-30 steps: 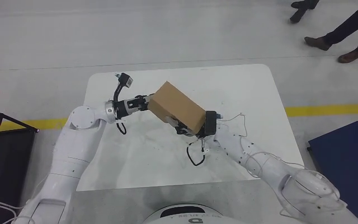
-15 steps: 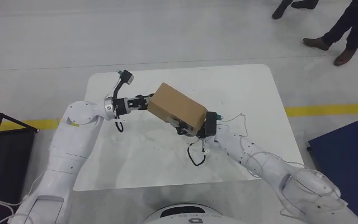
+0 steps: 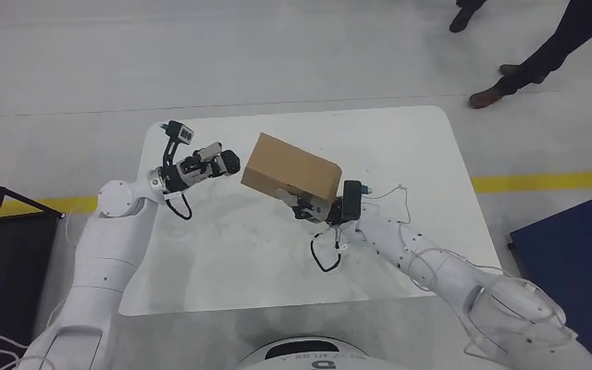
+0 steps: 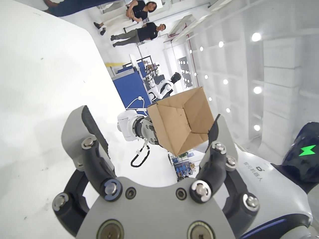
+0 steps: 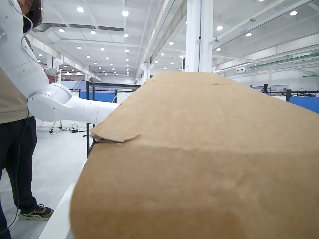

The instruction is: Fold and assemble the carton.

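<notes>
Carton (image 3: pixel 291 168): brown, flaps folded in at its near end, held tilted above the table (image 3: pixel 407 148) by the right gripper (image 3: pixel 310 205) clamped on one end; left gripper (image 3: pixel 225 163) spread, just apart; risk: the one-ended grip slips, or flaps spring open.

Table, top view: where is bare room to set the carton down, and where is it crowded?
Free: the far right stretch between the carton and the table edge, and the near left patch between the left arm and the black cable. Crowded: the middle, where the open left claw faces the carton gripped by the right claw.
</notes>
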### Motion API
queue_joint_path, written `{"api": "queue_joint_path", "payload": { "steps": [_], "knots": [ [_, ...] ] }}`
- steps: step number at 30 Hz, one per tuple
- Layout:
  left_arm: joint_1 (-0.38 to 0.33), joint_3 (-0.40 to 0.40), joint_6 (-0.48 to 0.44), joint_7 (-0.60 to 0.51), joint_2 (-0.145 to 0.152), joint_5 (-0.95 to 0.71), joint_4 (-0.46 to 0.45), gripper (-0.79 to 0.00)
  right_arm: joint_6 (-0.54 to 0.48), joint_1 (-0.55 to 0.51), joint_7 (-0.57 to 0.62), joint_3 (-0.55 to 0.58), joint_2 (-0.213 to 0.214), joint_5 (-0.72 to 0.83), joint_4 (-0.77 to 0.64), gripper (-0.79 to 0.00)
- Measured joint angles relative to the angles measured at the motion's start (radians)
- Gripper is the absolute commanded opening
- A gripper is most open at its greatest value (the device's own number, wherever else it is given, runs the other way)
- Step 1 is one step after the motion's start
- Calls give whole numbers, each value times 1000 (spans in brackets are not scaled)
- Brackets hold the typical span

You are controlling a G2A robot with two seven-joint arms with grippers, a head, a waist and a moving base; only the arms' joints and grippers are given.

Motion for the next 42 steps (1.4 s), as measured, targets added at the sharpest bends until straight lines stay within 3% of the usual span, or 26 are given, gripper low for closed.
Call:
{"api": "queue_joint_path", "payload": {
  "steps": [9,13,15,20,28,31,34,37,42],
  "knots": [
    [-20,-5,-19,0,-9,-100,109,0,-16,3,15,24,-4,99,89,-785],
    [-31,-11,-45,18,-10,-95,167,0,-133,30,170,46,-6,162,245,-785],
    [-35,-17,-52,16,-9,-92,185,0,-139,38,241,60,-8,180,269,-785],
    [-45,-31,-62,21,-6,-83,212,0,-12,40,372,94,3,148,254,-785],
    [-46,-31,-64,23,-6,-82,212,0,-33,38,373,93,3,149,251,-785],
    [-46,-31,-64,23,-6,-82,212,0,-8,39,453,112,-2,177,216,-785],
    [-38,-31,-56,39,-6,-77,203,0,-10,57,598,146,8,203,221,-785],
    [-18,-40,-40,82,-4,-63,188,0,-16,80,829,191,31,231,191,-785],
    [-9,-49,-31,96,-1,-50,183,0,-9,77,1306,315,92,382,13,-785]
  ]
}}
